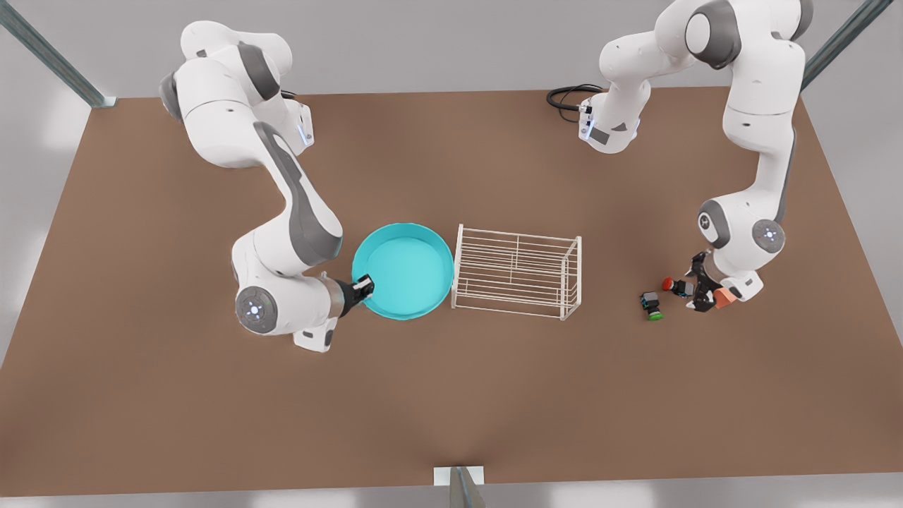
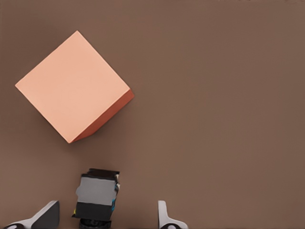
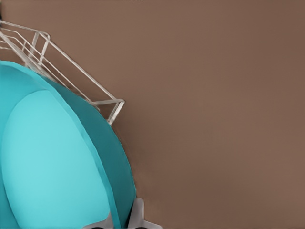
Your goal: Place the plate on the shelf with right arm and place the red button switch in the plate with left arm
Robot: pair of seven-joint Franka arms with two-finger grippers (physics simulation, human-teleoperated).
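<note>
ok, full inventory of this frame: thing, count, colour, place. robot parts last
plate: 1, turquoise, held above the table just off the rack's end on the front view's left, rim in the right gripper
shelf: 1, white wire rack, mid-table, nothing on it
red button switch: 1, black-grey body with red cap, between the left gripper's fingers
green button switch: 1, black body with green cap, on the table beside the red one
orange cube: 1, on the table next to the left gripper
cable: 1, black, far table edge
table: 1, brown
right gripper: shut on the plate's rim
left gripper: open, straddling the red button switch
</note>
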